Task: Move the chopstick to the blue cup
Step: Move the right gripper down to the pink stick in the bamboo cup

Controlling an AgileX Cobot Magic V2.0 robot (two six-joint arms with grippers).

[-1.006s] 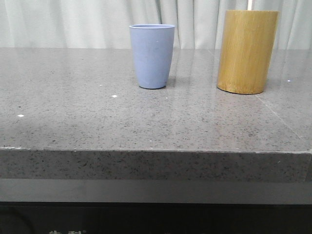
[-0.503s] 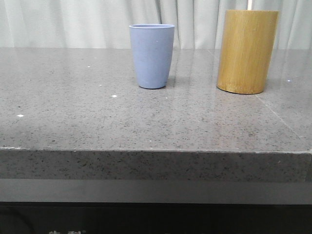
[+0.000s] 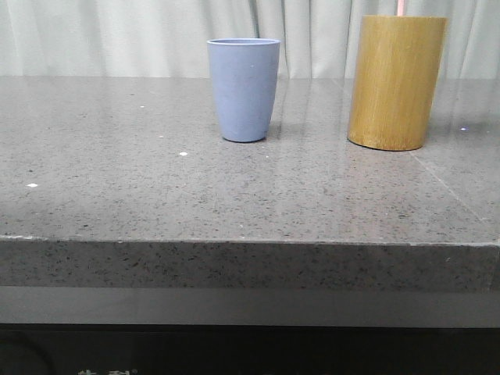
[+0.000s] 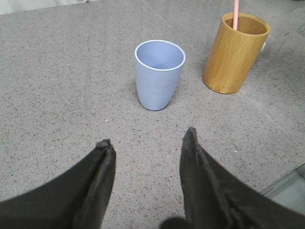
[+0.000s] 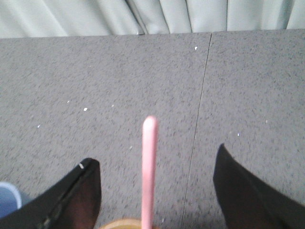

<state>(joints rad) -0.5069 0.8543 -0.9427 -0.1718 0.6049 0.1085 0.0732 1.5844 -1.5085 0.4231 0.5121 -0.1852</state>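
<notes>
The blue cup [image 3: 244, 89] stands upright on the grey stone table [image 3: 156, 195]; it also shows in the left wrist view [image 4: 159, 74], empty inside. A pink chopstick [image 4: 236, 13] stands in the bamboo cylinder [image 3: 395, 82], its tip just showing at the top of the front view [image 3: 401, 7]. My left gripper [image 4: 147, 139] is open and empty, short of the blue cup. My right gripper [image 5: 155, 160] is open, and its fingers stand on either side of the upright chopstick [image 5: 148, 167] without touching it. Neither gripper shows in the front view.
The bamboo cylinder [image 4: 234, 52] stands to the right of the blue cup, with a gap between them. The table's front edge [image 3: 250, 242] runs across the front view. A pale curtain [image 3: 141, 31] hangs behind the table.
The stick tip above the bamboo cylinder looks pinker now than in the earlier front views. The cup and the cylinder have not moved.
</notes>
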